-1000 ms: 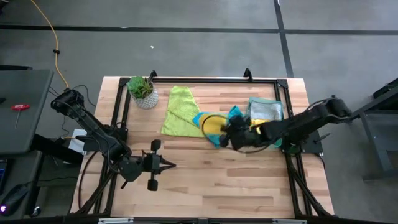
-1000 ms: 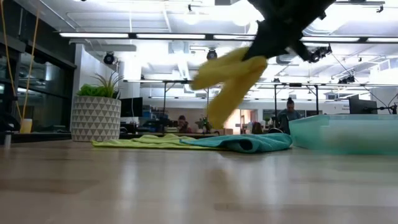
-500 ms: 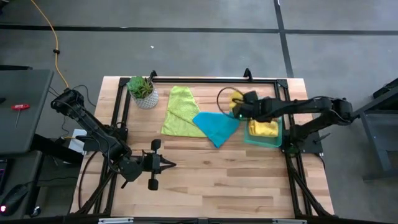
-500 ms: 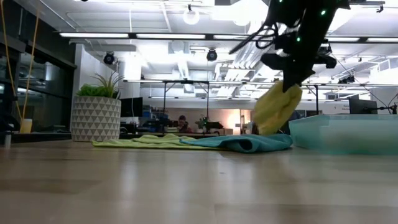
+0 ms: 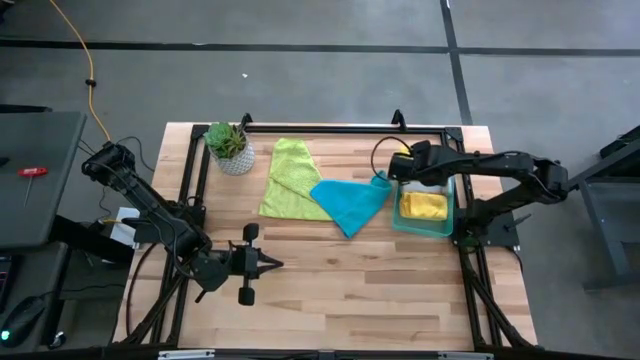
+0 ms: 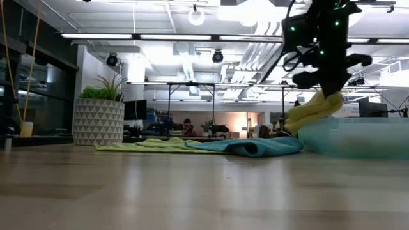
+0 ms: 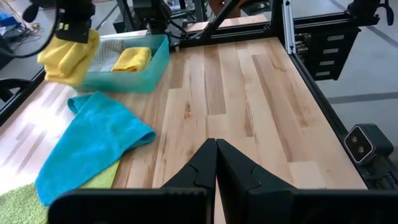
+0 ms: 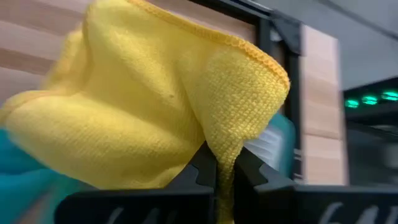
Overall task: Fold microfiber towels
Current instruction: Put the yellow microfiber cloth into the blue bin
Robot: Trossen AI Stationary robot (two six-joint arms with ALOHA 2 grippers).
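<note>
Yellow towel (image 8: 155, 106): pinched in the right gripper (image 5: 400, 165), hanging off the tips in a loose bunch, clear of the desk (image 5: 330, 280).
Right fingers (image 8: 202, 168): clamped tight on a fold of that yellow cloth, nothing else in them.
Where it hangs: right at the near rim of the green tray (image 5: 448, 225), on the side facing the teal towel (image 5: 348, 203); most of the bunch looks just short of the tray's inside.
Which way to go: the tray lies onward from the fingers, away from the plant (image 5: 228, 142); I'd judge a short carry over the rim and then a release.
Already in the tray: another yellow towel (image 5: 424, 206), folded, with a grey one (image 7: 112, 53) beside it.
Still waiting: teal towel and lime green towel (image 5: 288, 178), spread flat and overlapping mid-desk.
Left gripper (image 5: 268, 264): parked at the front of the desk, tips pressed together, empty, well apart from every cloth.
Nearer arm: the right, plainly.
</note>
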